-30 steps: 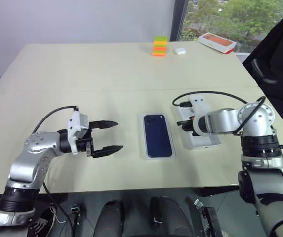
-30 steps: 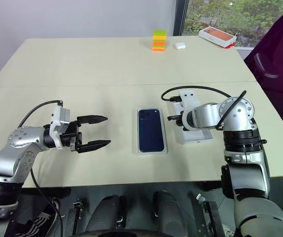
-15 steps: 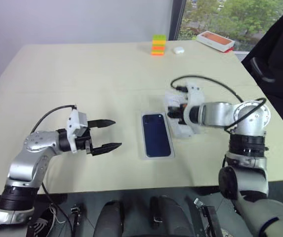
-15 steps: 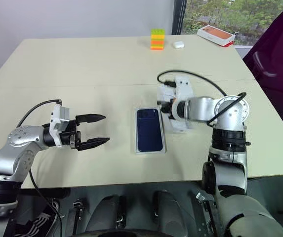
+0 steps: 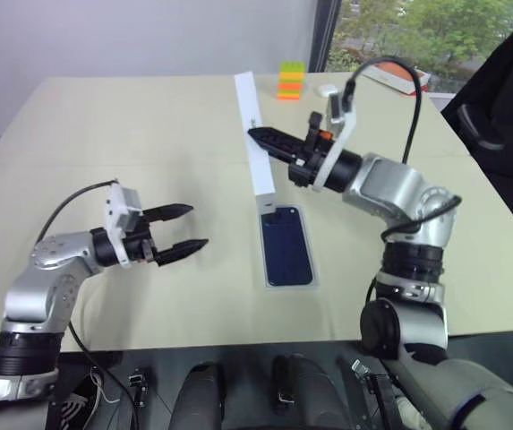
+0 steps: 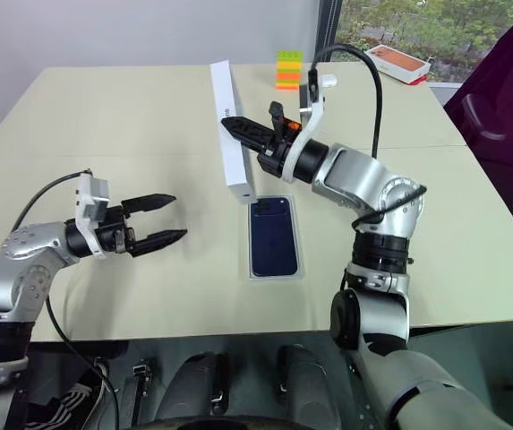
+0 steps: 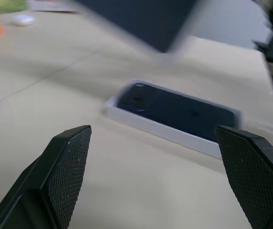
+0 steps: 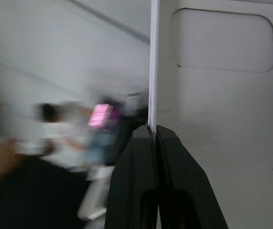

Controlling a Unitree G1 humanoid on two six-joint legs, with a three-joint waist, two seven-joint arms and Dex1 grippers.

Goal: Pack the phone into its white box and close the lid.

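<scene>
White cardboard lid [image 5: 253,134] is hanging edge-up above the phone [image 5: 287,245] in the box [image 5: 266,269], right gripper [image 5: 269,139] pinching its thin wall; light, flexy, so easy. Left gripper [image 5: 184,227] is gaping, empty.

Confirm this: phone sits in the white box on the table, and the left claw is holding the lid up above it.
Wrong arm. The right claw, shut, holds the lid above the phone in the white box, as the right eye view shows; the left claw is open.
</scene>
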